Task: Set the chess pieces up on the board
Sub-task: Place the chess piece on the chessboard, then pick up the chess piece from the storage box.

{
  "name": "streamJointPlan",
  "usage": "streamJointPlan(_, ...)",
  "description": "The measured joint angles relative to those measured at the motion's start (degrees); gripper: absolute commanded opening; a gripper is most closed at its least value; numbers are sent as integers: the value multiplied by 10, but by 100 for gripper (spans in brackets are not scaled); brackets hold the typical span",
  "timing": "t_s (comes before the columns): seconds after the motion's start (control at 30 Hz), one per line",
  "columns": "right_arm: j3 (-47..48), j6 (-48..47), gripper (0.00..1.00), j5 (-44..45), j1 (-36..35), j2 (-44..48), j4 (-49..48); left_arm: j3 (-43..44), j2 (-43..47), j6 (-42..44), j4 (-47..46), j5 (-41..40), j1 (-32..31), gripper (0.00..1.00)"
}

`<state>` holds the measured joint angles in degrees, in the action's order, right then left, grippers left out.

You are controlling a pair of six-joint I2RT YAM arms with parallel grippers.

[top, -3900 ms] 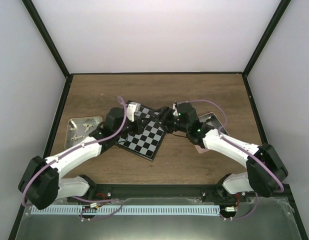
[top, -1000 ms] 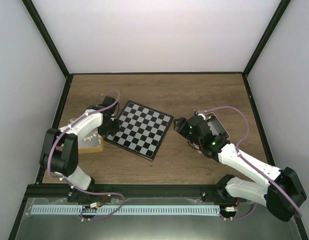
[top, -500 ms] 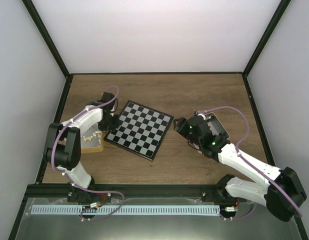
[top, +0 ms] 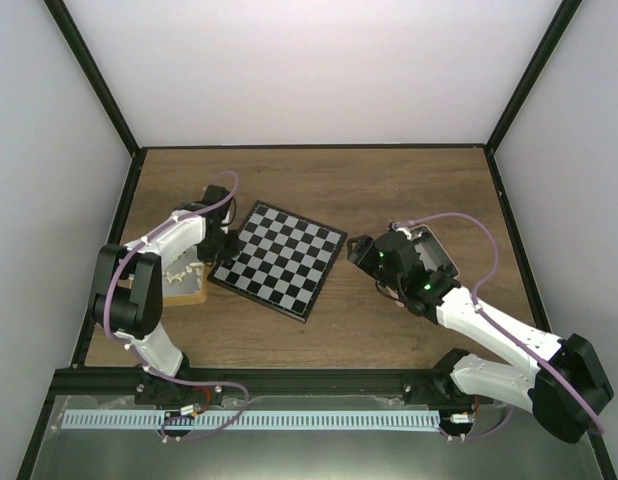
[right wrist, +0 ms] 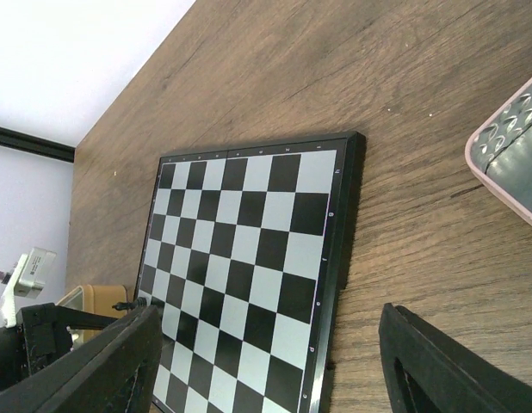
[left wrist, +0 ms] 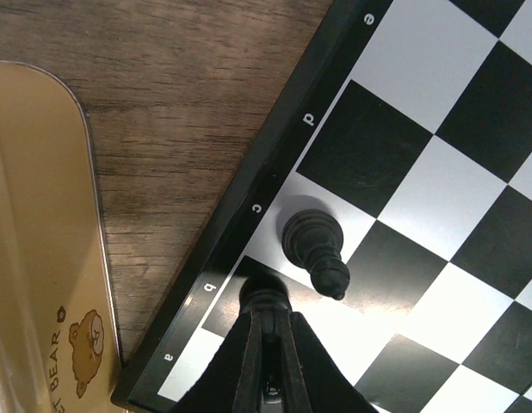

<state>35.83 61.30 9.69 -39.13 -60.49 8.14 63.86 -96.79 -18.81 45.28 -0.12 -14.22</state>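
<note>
The board [top: 281, 258] lies tilted on the wooden table between the arms. In the left wrist view, my left gripper [left wrist: 264, 315] is shut on a black chess piece [left wrist: 264, 291], just above the board's [left wrist: 421, 52] edge square marked b. Another black piece [left wrist: 313, 249] stands on the neighbouring c square. From above, the left gripper [top: 222, 263] is at the board's left corner. My right gripper [right wrist: 270, 370] hangs open over the board's [right wrist: 249, 232] right edge, with nothing between its fingers [right wrist: 102, 370]. Cream-white pieces [top: 174, 270] lie in the tan tray [top: 185, 290].
The tan tray [left wrist: 34, 215] sits just left of the board, close to the left gripper. A pink tray [right wrist: 516, 155] with a grey inside lies right of the board, partly under the right arm [top: 459, 310]. Black posts frame the table.
Over the last second the left gripper has shifted slightly at the board's left corner with the black piece. The right arm has stayed still and open.
</note>
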Motion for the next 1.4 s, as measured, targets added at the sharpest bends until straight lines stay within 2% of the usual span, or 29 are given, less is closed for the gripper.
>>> streamJointPlan(0.2,0,0,71,0,0,0,0,1,0,2,8,0,0,8)
streamJointPlan(0.43,0,0,71,3,0,0,0,1,-3,9,11,2,0,24)
streamJointPlan(0.77,0,-20,72,8,0,5,0,14,11,9,24,-15,0,29)
streamJointPlan(0.93,4,-71,70,26,9,11,16,14,92,9,26,-18,0,33)
streamJointPlan(1.03,23,-107,66,38,46,1,46,5,162,15,-1,12,0,38)
streamJointPlan(1.23,56,-165,61,55,145,-36,91,-66,293,33,-130,113,-5,49)
streamJointPlan(1.4,68,-200,61,49,215,-87,122,-127,371,39,-234,161,-6,57)
